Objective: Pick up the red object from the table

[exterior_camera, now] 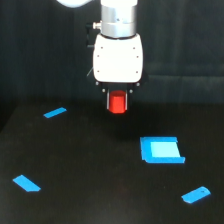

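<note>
Jaws of the xArm6 gripper (118,102) clamp the red object (118,103), apparently clear of the black bench (90,170), at 11 o'clock from the blue square (161,150), suggesting the lift is under way and needs only a steady rise.

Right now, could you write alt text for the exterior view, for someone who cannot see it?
A white robot gripper holds a small bright red block between its fingers, apparently lifted above a matte black table. A blue square piece lies toward the exterior view's right, and three thin blue flat strips are scattered around.
</note>
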